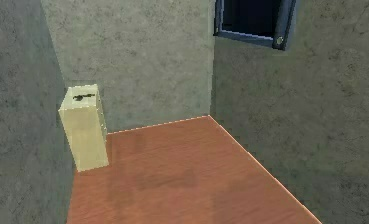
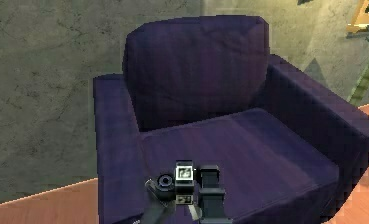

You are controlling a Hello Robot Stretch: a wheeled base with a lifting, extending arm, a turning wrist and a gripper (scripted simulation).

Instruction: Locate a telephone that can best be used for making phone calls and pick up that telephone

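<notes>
Though you cannot tell whether your gripper (image 2: 157, 193), low against the armchair (image 2: 222, 110), holds anything, your likeliest target, the dark blob (image 1: 84, 96) atop the box (image 1: 85, 135), lies well ahead.

The arm (image 2: 214, 203) pokes up, pincer (image 2: 162, 193) beside it.

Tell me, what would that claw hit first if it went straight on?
Probably the purple armchair: the gripper shows against the front of its seat cushion. Depth is unclear, so that is a guess.
</notes>
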